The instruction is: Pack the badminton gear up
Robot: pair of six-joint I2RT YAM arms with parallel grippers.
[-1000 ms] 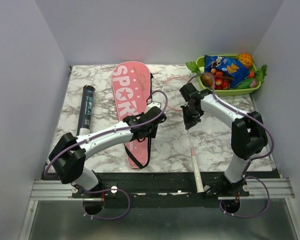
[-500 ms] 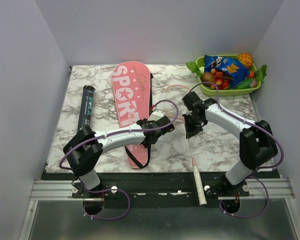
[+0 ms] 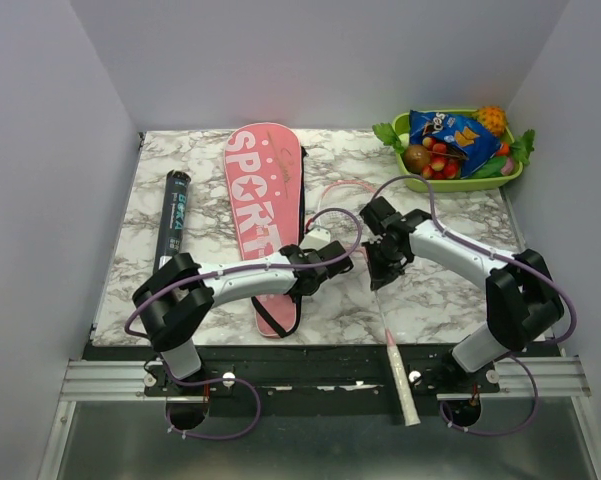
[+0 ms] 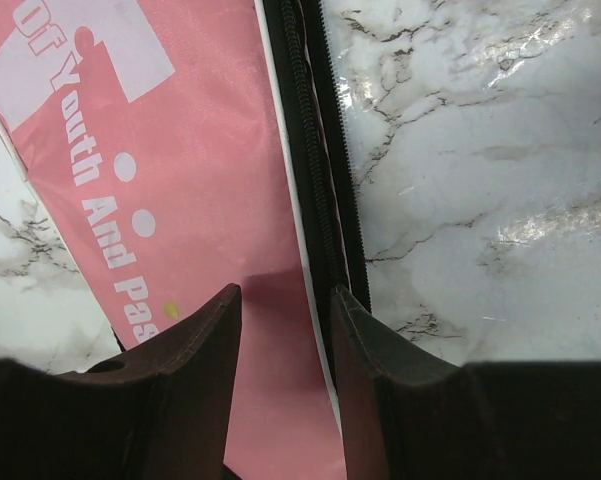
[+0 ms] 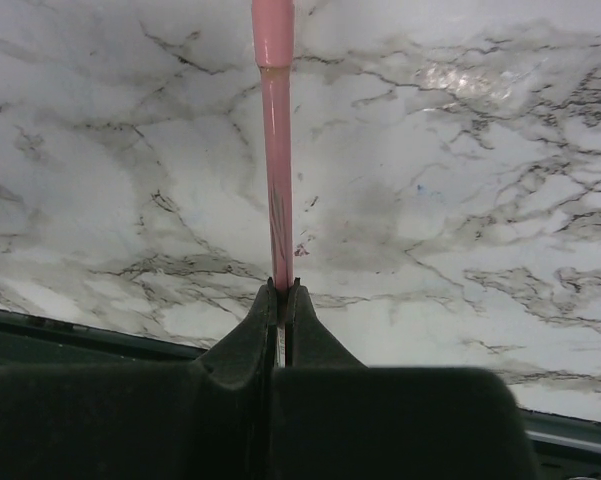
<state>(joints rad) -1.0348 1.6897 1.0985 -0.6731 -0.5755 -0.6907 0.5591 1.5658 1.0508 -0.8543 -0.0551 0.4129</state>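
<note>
Marble table (image 3: 440, 290): right hand (image 5: 282, 290) pinching racket (image 5: 276, 180) shaft; left hand (image 4: 285, 300) spread over bag (image 4: 210, 180) zipper edge

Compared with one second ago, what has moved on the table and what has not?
The right gripper, shut on the racket, has dragged it toward the near edge, which it now overhangs further. The left gripper, open, moved down over the bag. The bag, tube and tray stayed.

We see a marble-patterned table (image 3: 185, 150) mid-frame, plain grey walls (image 3: 320, 60) on three sides, a metal rail (image 3: 100, 378) along the bottom.
</note>
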